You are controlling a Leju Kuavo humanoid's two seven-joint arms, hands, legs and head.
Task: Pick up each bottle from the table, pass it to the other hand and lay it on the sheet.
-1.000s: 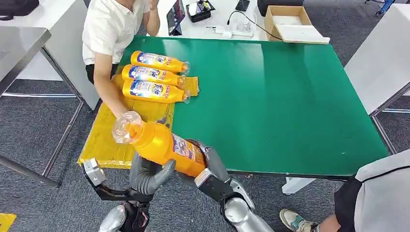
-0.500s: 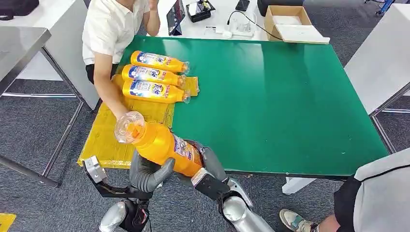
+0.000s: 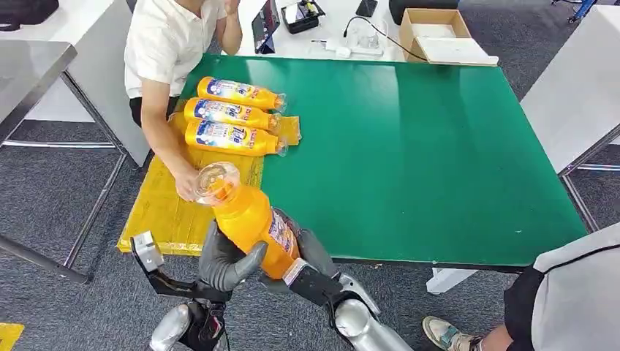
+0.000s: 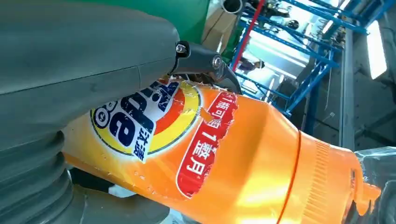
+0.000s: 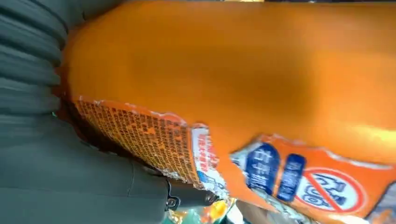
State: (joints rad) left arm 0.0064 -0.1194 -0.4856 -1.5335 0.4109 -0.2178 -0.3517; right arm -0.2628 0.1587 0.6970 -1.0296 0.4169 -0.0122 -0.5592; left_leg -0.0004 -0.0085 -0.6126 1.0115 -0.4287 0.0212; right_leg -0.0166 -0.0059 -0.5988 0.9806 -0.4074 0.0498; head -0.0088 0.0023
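bottle, orange with a clear cap, is carried in the air over the near table edge, cap tilted toward the yellow sheet. both hands wrap its lower body: the left hand from one side, the right hand from the other, which suggests the handover itself, neither having let go. three bottles already lie side by side on the sheet's far end, caps pointing over the green table, so the free strip nearer the robot is the likely target. a seated person's hand rests on the sheet just beside the cap. label: a round blue-lettered logo, partly hidden, and red chinese characters; small print unreadable.
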